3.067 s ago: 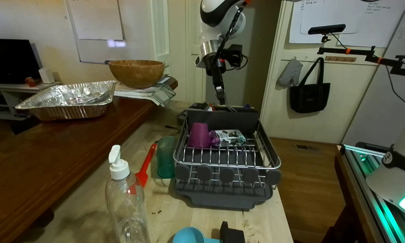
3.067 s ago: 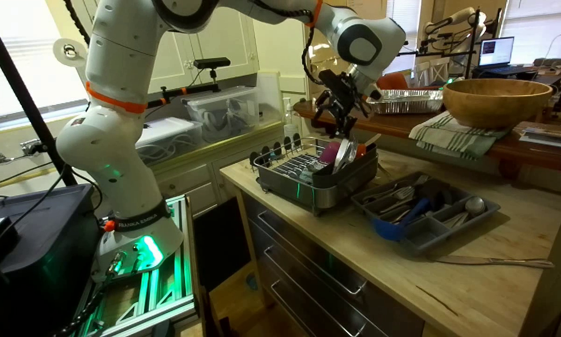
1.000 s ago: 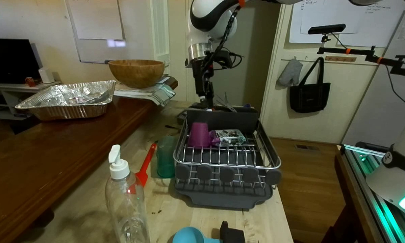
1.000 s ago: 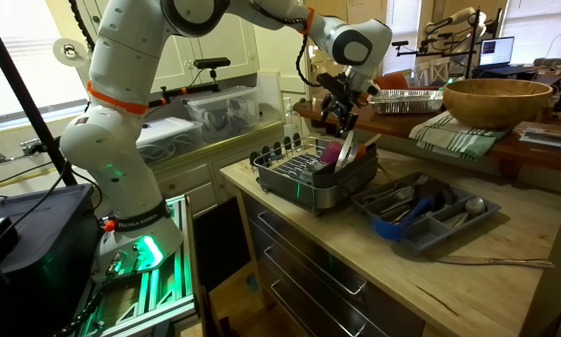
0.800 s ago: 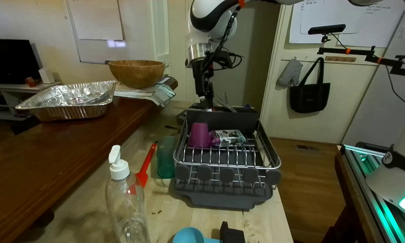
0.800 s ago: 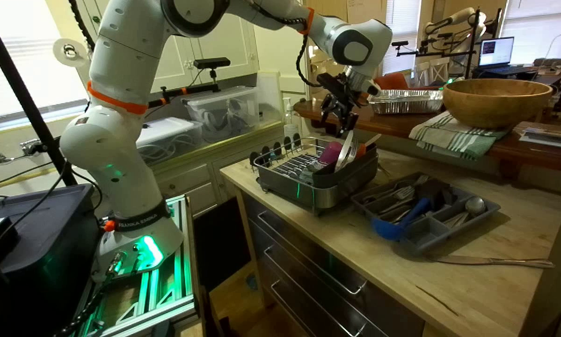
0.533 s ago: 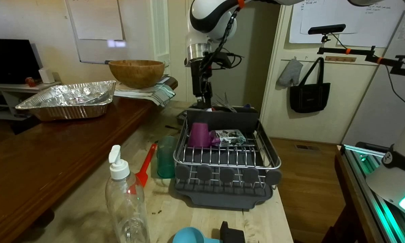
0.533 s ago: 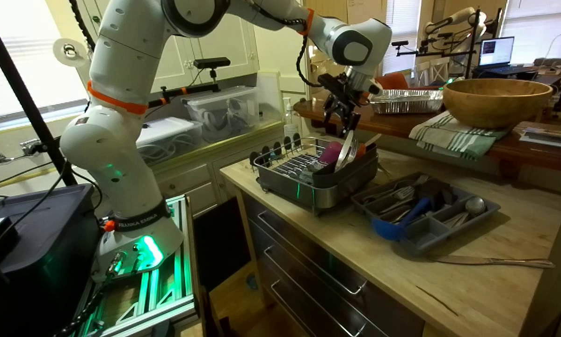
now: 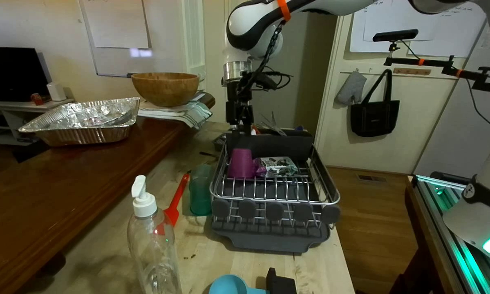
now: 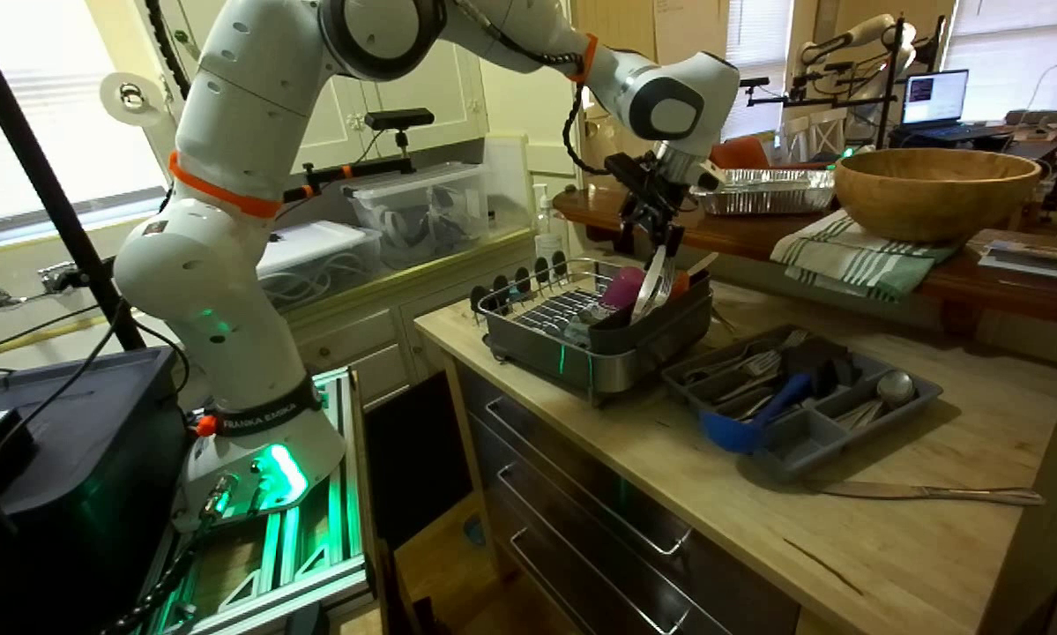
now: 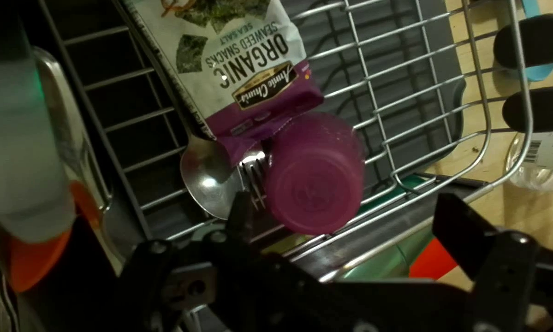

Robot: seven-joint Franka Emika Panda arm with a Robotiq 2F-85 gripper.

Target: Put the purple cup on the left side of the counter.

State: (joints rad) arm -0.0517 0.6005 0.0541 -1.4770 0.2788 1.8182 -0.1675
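- Here's the arm (image 10: 378,40), glossy white with black joint covers, rearing up beside the counter (image 9: 200,249), arching across the edge above the drawers (image 10: 599,523) and folding downward at the wrist.
- The tool (image 11: 341,203), black and angular, points almost straight down at one end of the dish rack (image 10: 621,372), its tips partly hidden by the dark grey cutlery holder (image 9: 271,143) in an exterior view.
- Fingers spread, a wide gap between them in the wrist view! Whether they touch the upright cutlery (image 10: 650,284) there, I can't tell.
- And there's the purple cup (image 9: 241,163): upturned inside the rack, on the side toward the counter edge along the dark wooden table (image 9: 73,175). Smooth, slightly see-through plastic, tapering to a round base.
- Just beside it, toward the drawers' edge, a crinkled, shiny snack packet (image 11: 253,62); near both, a polished spoon (image 11: 211,182).
- The rack: dull metallic wall, bright wire rim, grey discs (image 9: 275,211) at the end away from the tool.
- Between rack and dark-table edge, a translucent green tumbler (image 9: 200,190); near it a flat red spatula (image 9: 173,212) and a clear bottle (image 9: 153,245) with a white pump (image 9: 144,203).
- Past the cutlery holder, between the counter's long edges, a compartmented grey tray (image 10: 801,438); and a slim metal knife (image 10: 934,493), lying flat, one end at the short edge.
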